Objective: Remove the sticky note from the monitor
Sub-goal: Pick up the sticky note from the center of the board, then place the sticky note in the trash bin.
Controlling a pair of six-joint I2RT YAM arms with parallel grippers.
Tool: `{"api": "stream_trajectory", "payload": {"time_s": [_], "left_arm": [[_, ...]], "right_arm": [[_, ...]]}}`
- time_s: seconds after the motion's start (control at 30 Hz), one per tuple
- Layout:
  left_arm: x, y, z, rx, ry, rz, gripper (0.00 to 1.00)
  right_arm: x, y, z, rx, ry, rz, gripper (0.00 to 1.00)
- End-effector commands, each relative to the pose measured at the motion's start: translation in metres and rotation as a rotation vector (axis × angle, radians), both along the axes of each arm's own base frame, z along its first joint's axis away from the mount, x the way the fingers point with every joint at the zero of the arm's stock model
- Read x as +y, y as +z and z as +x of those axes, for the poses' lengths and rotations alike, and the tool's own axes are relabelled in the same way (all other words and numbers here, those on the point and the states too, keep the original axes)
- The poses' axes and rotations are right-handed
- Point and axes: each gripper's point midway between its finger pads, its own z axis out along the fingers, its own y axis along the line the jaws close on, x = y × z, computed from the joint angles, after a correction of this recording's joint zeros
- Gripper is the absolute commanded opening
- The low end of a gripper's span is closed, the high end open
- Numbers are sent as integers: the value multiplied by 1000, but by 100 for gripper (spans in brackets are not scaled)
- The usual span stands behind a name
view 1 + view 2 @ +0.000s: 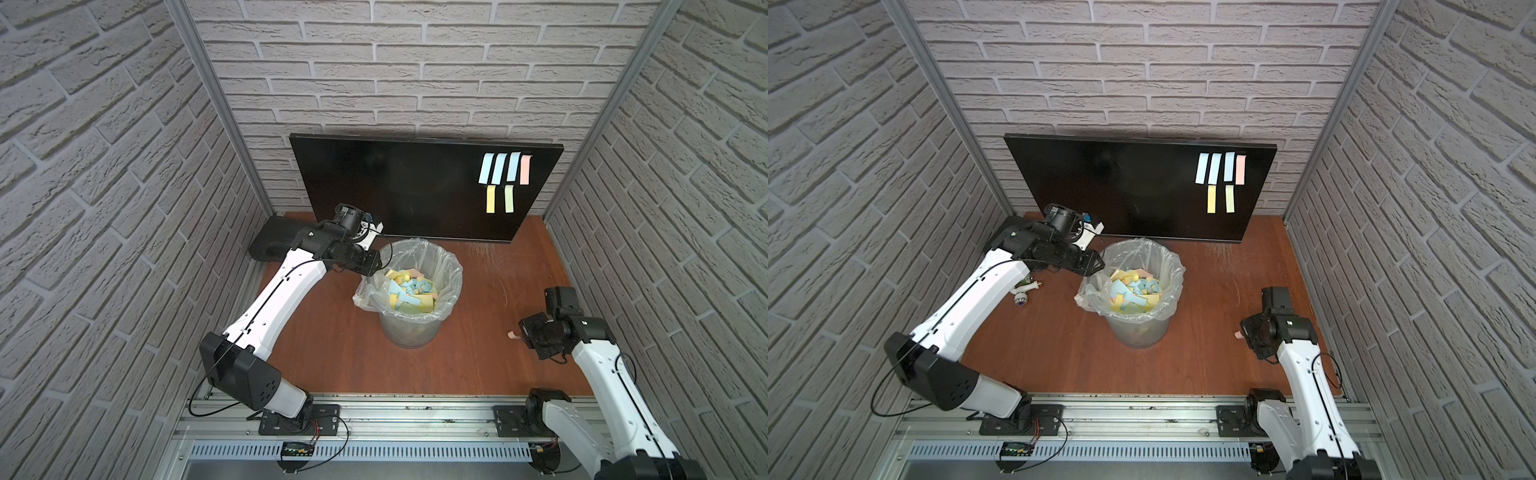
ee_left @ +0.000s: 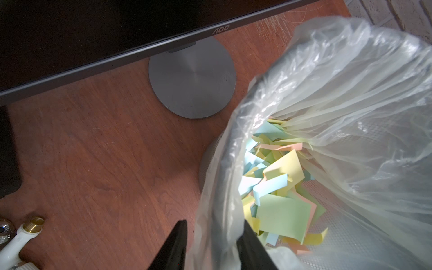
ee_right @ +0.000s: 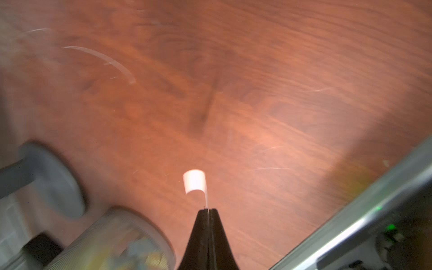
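Beyond the right tool (image 3: 207, 210), sticky note (image 3: 195, 181) juts lengthwise, end curled

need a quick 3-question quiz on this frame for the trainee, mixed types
1. How many notes are stuck on the monitor? A 4, B 6, C 8
2. True or false: the right hand is shut on a pink note.
3. Fill in: the ___ hand straddles the rim of the bin.
Key: 1 B; 2 true; 3 left hand.
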Motion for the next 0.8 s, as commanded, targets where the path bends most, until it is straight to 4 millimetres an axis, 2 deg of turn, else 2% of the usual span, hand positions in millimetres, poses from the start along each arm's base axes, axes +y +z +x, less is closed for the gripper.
{"api": "stream_trajectory", "payload": {"time_s": [0.0,0.13,0.3,0.4,0.5,0.6,0.67,0.77], "left_arm": [[7,-4,4,-6,19,16,38],[8,-5,5,-2,22,17,38],[8,-6,4,0,21,22,37],[9,-7,5,1,23,24,37],[9,-7,6,2,24,26,37],[9,-6,7,4,24,25,37],[9,-6,7,5,24,25,37],[8,-7,7,10,21,23,37]], "right_arm": [[21,39,23,-246,124,55,3],[38,90,44,-525,227,77,3],[62,177,60,-849,397,52,3],[78,231,63,-995,502,9,3],[101,271,69,-1077,622,-10,3],[130,295,77,-1106,743,-23,3],[153,298,84,-1080,828,-44,3],[192,286,96,-997,963,-92,3]]}}
